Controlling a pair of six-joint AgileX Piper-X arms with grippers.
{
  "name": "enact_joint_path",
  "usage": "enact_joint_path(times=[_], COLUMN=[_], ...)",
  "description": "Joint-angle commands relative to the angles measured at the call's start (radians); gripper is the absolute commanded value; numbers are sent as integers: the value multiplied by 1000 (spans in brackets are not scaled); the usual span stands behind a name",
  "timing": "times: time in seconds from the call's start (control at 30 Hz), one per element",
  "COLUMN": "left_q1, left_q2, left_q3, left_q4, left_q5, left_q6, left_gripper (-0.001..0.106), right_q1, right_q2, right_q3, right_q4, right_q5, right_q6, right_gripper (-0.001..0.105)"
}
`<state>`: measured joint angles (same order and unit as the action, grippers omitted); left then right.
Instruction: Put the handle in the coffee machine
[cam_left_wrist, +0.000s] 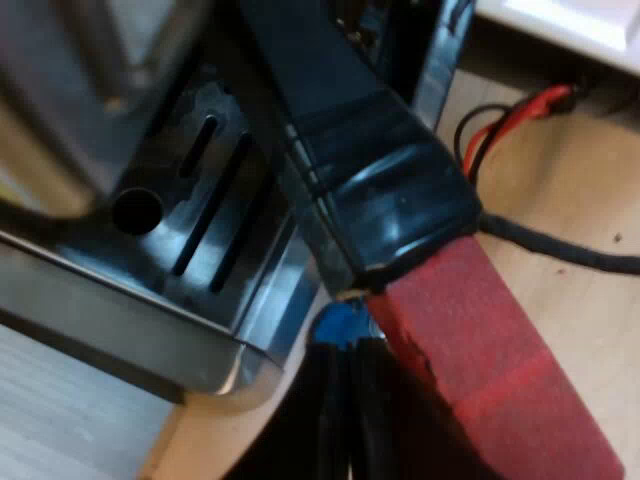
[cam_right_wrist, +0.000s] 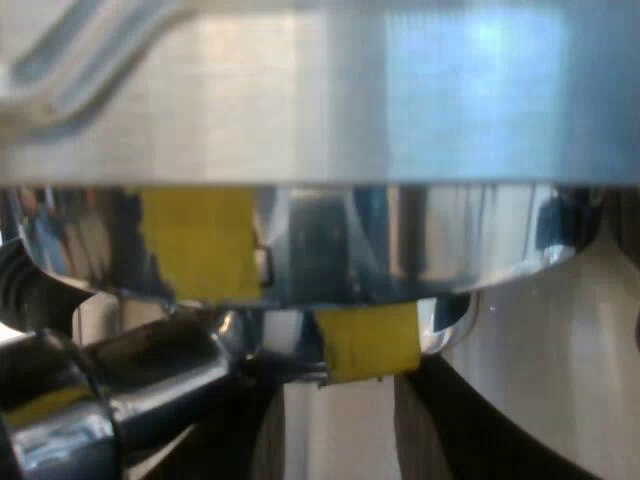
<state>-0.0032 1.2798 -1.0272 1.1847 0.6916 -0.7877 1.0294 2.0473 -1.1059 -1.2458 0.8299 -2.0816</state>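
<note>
At the coffee machine's (cam_left_wrist: 90, 310) front, seen from the left arm, the holder's dark handle (cam_left_wrist: 370, 190) reaches out over the slotted drip tray (cam_left_wrist: 200, 230). Its red end (cam_left_wrist: 490, 370) hangs above the wooden counter (cam_left_wrist: 570, 180). The left gripper (cam_left_wrist: 348, 350) is closed, with only a thin line between its two black fingers and nothing held. The tips sit just beside the handle where black meets red, possibly touching it, as if placed to push it sideways.

From the right arm, the view looks up under the machine's shiny brew head (cam_right_wrist: 320, 100). The metal holder (cam_right_wrist: 150, 390) is tucked up against it, its neck leading off toward the handle. One strip of yellow tape (cam_right_wrist: 200, 245) sits on the upper ring and another on the part below, and the two are not in line. The right gripper (cam_right_wrist: 350, 435) is open, fingers apart below the head with nothing between them.

The holder seems to be in the head but perhaps not turned fully home. A closed gripper pushing a rounded handle could slide off, and a half-caught holder could drop onto the tray. The right fingers are near enough to be struck if it swings.
</note>
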Motion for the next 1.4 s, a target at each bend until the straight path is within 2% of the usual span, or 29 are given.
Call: enact_joint_path(times=[0.03, 0.17, 0.37, 0.43, 0.57, 0.7, 0.97, 1.13, 1.2, 1.23, 1.4], left_q1=[-6, -6, -6, -6, -6, -6, -24, -61, -71, -82, -87], left_q2=[-3, -3, -3, -3, -3, -3, -3, -6, -6, -9, -11], left_q3=[-6, -6, -6, -6, -6, -6, -6, -6, -6, -6, -6], left_q4=[48, 47, 47, 47, 47, 47, 47, 47, 47, 47, 45], left_q5=[85, 117, 115, 115, 98, 83, 97, 96, 92, 88, 81], left_q6=[-62, -144, -204, -231, -248, -247, -250, -287, -289, -292, -341], left_gripper=[0, 0, 0, 0, 0, 0, 0, 0, 0, 0, 0], right_q1=[10, 14, 18, 25, 46, 58, 91, 139, 144, 176, 229], right_q2=[-41, -41, -41, -41, -41, -55, -141, -236, -246, -308, -434], right_q3=[-20, -20, -20, -20, -17, 16, 196, 333, 338, 401, 503], right_q4=[-97, -95, -95, -95, -65, -63, -58, -58, -58, -58, -49], right_q5=[-21, -19, -16, 22, 117, 118, 154, 161, 161, 168, 216], right_q6=[-16, -16, -16, -16, -16, -16, -16, -43, -49, -71, -76], right_gripper=[30, 29, 29, 29, 29, 29, 29, 29, 29, 29, 29])
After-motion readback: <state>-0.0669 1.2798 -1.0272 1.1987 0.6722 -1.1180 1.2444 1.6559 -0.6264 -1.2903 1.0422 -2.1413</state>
